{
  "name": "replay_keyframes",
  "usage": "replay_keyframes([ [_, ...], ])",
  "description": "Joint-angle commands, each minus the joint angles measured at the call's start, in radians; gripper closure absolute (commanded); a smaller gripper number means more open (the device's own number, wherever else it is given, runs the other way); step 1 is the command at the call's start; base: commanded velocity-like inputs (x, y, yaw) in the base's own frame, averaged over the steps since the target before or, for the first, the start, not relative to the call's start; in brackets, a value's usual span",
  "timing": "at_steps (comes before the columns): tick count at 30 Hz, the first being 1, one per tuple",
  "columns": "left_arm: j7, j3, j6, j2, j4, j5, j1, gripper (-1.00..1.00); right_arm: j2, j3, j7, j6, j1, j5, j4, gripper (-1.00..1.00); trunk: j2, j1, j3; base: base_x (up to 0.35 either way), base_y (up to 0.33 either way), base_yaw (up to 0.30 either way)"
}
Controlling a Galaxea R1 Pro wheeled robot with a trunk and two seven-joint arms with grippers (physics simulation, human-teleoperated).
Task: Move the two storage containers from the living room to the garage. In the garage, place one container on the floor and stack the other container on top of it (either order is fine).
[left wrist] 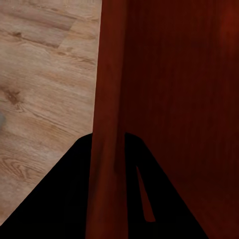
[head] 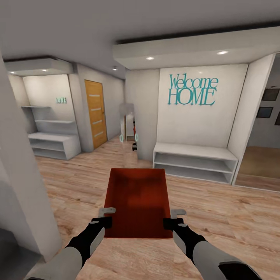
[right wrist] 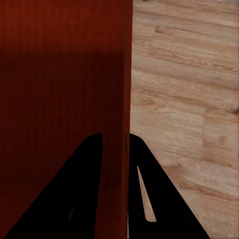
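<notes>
Storage container (head: 138,202): one, orange-red, between both grippers.
Left gripper (head: 107,216): clamped on its left wall.
Right gripper (head: 174,217): clamped on right wall.

Teal "Welcome HOME" lettering (head: 192,90) (white wall), possibly unreadable small sign (head: 61,100)

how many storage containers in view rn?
1. The storage container is held over the wood-plank floor, with the left gripper on its left wall and the right gripper on its right wall. The second isn't in sight.
</notes>
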Motion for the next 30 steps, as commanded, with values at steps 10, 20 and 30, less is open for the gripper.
replay_keyframes([
  [10, 0.009, 0.013, 0.006, 0.000, 0.001, 0.002, 0.000, 1.00, 0.001, -0.014, 0.000, -0.006, 0.000, 0.011, -0.004, 1.00, -0.001, 0.001, 0.000, 0.322, 0.000, 0.079],
  [20, 0.009, 0.013, 0.006, 0.000, 0.001, 0.002, 0.000, 1.00, -0.003, -0.015, 0.001, -0.007, 0.000, 0.011, -0.004, 1.00, -0.001, 0.001, 0.000, 0.322, 0.000, 0.227],
  [30, 0.010, 0.013, 0.006, 0.000, 0.001, 0.002, 0.000, 1.00, -0.003, -0.015, 0.000, -0.007, 0.000, 0.013, -0.004, 1.00, -0.001, 0.001, 0.000, 0.322, 0.000, 0.015],
])
